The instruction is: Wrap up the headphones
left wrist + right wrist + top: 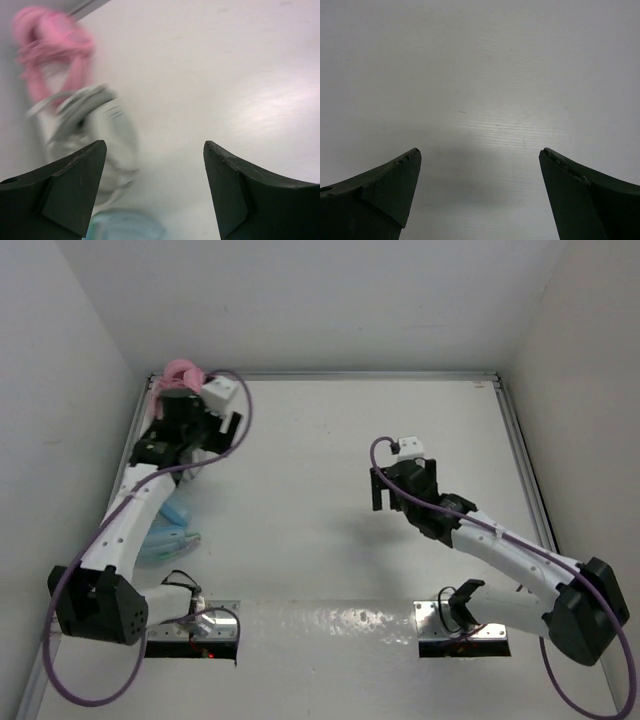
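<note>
The light blue headphones (pixel 172 532) lie at the table's left side, partly under my left arm. In the left wrist view only a blurred pale blue edge of the headphones (pixel 125 227) shows at the bottom. Their cable cannot be made out. My left gripper (pixel 225 433) hovers in the far-left corner, beyond the headphones, and stands open (pixel 155 145) with nothing between its fingers. My right gripper (pixel 392 492) hangs over the middle right of the table, open (pixel 480 151) and empty above bare table.
Pink headphones (pixel 181 371) (pixel 50 50) sit in the far-left corner. Grey-white headphones (pixel 95 130) lie just in front of them, next to my left finger. Walls enclose the table (pixel 320 540) on the left, back and right.
</note>
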{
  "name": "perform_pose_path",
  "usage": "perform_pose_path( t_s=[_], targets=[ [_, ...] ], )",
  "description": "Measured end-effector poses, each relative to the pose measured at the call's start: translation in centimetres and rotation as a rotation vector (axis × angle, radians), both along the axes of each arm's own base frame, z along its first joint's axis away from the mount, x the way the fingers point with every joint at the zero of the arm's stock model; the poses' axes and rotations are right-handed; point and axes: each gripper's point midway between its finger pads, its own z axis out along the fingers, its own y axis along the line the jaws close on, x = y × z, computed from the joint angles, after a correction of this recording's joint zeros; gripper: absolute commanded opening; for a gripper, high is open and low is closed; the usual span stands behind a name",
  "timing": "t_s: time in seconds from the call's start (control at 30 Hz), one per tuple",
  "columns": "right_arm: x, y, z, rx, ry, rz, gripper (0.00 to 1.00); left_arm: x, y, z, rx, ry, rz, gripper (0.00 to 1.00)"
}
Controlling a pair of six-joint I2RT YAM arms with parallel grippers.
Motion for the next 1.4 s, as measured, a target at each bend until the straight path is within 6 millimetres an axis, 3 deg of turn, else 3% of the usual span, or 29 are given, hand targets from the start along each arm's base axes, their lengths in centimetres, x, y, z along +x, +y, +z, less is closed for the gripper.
perform_pose_path(
  t_s=[0.03, 0.13, 0.23, 0.37, 0.57, 0.77, 1.27, 1.4],
  targets=[
    [-0.2, -1.2, -0.5, -0.003, 0.008, -0.033, 0.99, 0.0, -3.3, -0.2, 0.003, 0.007, -0.045, 0.76],
    [-0.9, -4.3, -2.1, -0.013, 0.027, -0.116, 0.99, -0.4, -10.3, -2.0, 0.032, 0.047, -0.134, 0.76],
    [-2.0, -5.9, -3.1, -0.026, 0.025, -0.149, 0.99, -1.7, -15.4, -4.8, 0.083, 0.105, -0.191, 0.75],
    [-2.7, -6.9, -3.6, -0.039, 0.014, -0.168, 0.99, -3.1, -19.8, -8.2, 0.110, 0.179, -0.231, 0.73],
    [-3.1, -7.6, -3.6, -0.040, -0.002, -0.192, 0.99, -4.1, -23.9, -10.1, 0.111, 0.180, -0.240, 0.73],
    [-3.4, -7.7, -3.7, -0.031, 0.003, -0.204, 0.99, -4.7, -26.0, -9.8, 0.063, 0.150, -0.258, 0.73],
    [-3.6, -8.2, -2.6, 0.026, -0.065, -0.236, 0.99, -4.9, -25.9, -10.4, 0.063, 0.162, -0.259, 0.73],
    [-3.5, -8.2, -2.4, 0.033, -0.076, -0.235, 0.99, -4.6, -24.1, -9.0, 0.058, 0.147, -0.239, 0.73]
  ],
)
